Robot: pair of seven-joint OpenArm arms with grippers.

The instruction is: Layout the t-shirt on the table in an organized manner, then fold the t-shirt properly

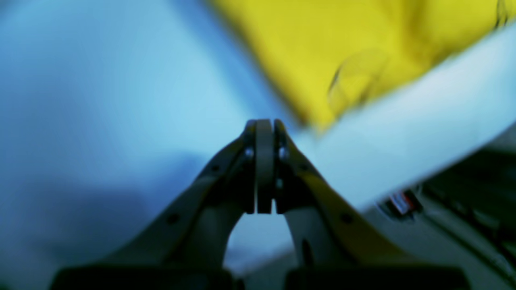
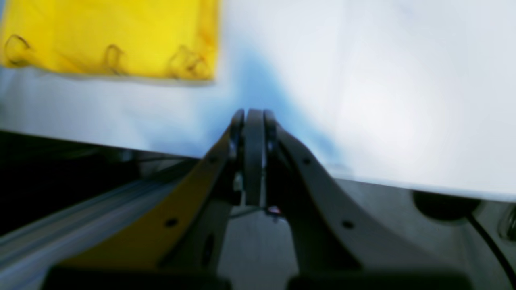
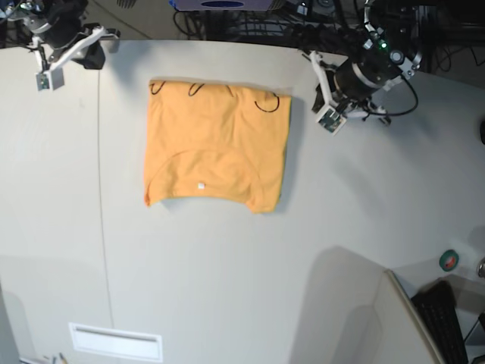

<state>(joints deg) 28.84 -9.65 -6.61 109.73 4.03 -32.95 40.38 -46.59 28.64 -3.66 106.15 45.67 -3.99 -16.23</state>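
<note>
Matte white-grey table (image 3: 227, 288) was crossed by a thin dark seam (image 3: 101, 189) | soft orange-yellow t-shirt (image 3: 216, 144) was laid folded, roughly square, black cursive marks along far edge | right gripper (image 3: 45, 80) and left gripper (image 3: 330, 119) were pressed together, empty, flanking it.

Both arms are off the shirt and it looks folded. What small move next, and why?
Probably hold both arms back at the far table edge, or retract them a little. The t-shirt lies as a compact, roughly square fold with the neck tag up. The left gripper and right gripper both have shut, empty jaws, apart from the cloth. Only the right near corner looks slightly uneven.
</note>
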